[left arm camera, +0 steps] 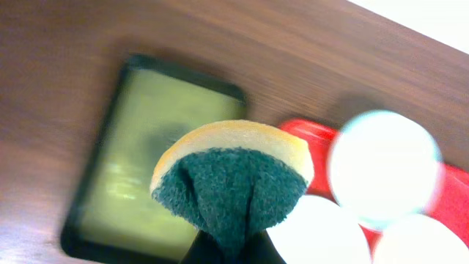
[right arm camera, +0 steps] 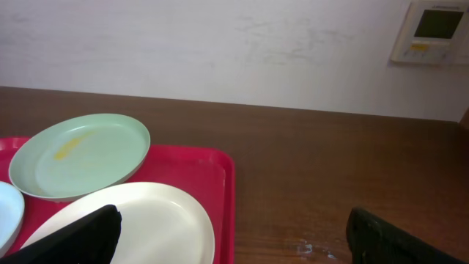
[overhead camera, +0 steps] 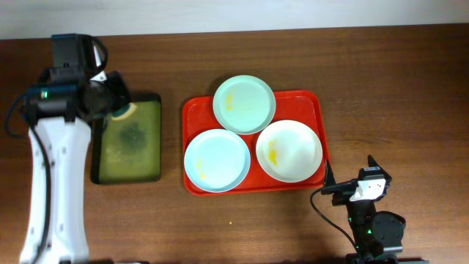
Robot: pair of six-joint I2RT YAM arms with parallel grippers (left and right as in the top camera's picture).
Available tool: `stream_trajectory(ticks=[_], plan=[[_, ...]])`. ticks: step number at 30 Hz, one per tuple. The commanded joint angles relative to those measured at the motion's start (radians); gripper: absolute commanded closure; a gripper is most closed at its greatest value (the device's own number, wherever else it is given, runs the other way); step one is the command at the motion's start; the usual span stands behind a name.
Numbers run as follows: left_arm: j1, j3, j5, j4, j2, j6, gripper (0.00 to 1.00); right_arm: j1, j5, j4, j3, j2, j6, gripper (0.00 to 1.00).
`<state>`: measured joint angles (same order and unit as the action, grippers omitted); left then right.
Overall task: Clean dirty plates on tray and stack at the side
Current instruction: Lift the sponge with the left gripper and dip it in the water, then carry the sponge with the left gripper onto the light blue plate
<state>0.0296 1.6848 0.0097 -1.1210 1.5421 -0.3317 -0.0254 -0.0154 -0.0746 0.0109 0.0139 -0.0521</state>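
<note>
Sponge (left arm camera: pixel 231 183) pinched in the left tool (overhead camera: pixel 116 104) should probably swing to that tool's right, where the green plate (overhead camera: pixel 244 103), blue plate (overhead camera: pixel 217 160) and white plate (overhead camera: pixel 289 150) lie on the red tray (overhead camera: pixel 198 110), and land flat on yellow smears, while the right tool (overhead camera: pixel 352 174) gapes wide.

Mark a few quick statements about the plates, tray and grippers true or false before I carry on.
1. The green plate, blue plate and white plate are all on the red tray. True.
2. The left gripper holds a sponge. True.
3. The white plate is clean. False: it has a yellow smear.
4. The right gripper grips the white plate. False: it is open, off the tray near its corner, holding nothing.
5. The plates are stacked. False: they lie side by side on the tray.
</note>
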Motion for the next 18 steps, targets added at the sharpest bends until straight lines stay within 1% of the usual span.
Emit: stream_trajectory(ticks=[1, 3, 6, 9, 11, 14, 18], plan=[[-0.139, -0.022, 0.227, -0.043, 0.014, 0.012, 1.0, 0.006, 0.002, -0.005, -0.005, -0.008, 0.008, 0.01], [-0.216, -0.067, 0.229, -0.035, 0.028, 0.012, 1.0, 0.006, 0.002, -0.005, -0.005, -0.008, 0.008, 0.01], [-0.356, -0.198, 0.181, 0.034, 0.072, 0.008, 1.0, 0.006, 0.002, -0.005, -0.005, -0.008, 0.008, 0.01], [-0.46, -0.331, 0.1, 0.141, 0.128, -0.065, 1.0, 0.006, 0.002, -0.005, -0.005, -0.008, 0.008, 0.01], [-0.509, -0.413, 0.09, 0.266, 0.18, -0.079, 1.0, 0.006, 0.002, -0.005, -0.005, -0.008, 0.008, 0.01], [-0.555, -0.479, 0.089, 0.404, 0.256, -0.079, 1.0, 0.006, 0.002, -0.005, -0.005, -0.008, 0.008, 0.01], [-0.57, -0.482, 0.086, 0.441, 0.325, -0.079, 1.0, 0.006, 0.002, -0.005, -0.005, -0.008, 0.008, 0.01]])
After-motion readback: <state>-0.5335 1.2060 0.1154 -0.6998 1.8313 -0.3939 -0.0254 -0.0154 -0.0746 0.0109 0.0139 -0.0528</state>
